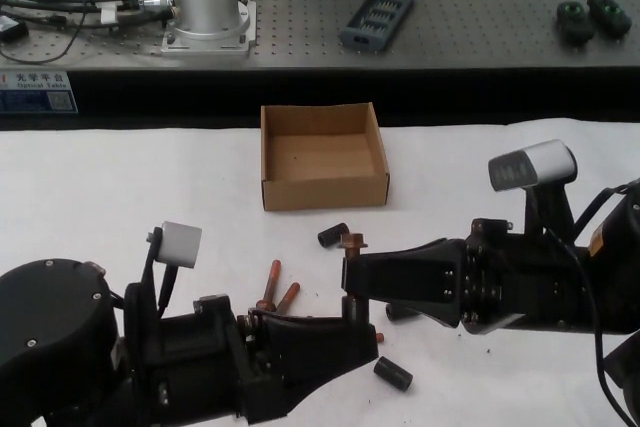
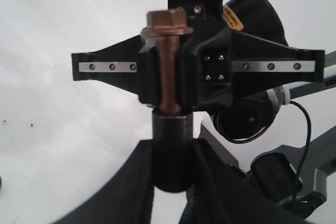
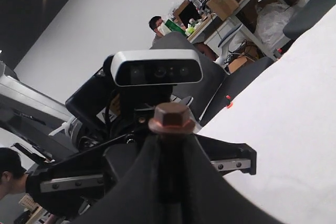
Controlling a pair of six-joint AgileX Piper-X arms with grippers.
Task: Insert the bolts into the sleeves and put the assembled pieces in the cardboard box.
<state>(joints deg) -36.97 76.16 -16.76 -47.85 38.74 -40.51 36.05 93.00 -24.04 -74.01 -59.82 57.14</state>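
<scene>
Copper bolt [image 2: 169, 66] upright, tip at mouth of black sleeve [image 2: 170, 135]

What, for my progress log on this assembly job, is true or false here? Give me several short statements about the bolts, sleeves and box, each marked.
1. The right gripper holds a copper bolt by its shank, head up. True.
2. The left gripper is open and empty. False: it is shut on a black sleeve.
3. The held bolt's lower end meets the sleeve's open top. True.
4. An assembled piece already lies in the cardboard box. False: nothing is visible inside the box.
5. No bolt is left on the white bench cover. False: a loose bolt lies there next to a second loose bolt, near the left arm.
</scene>
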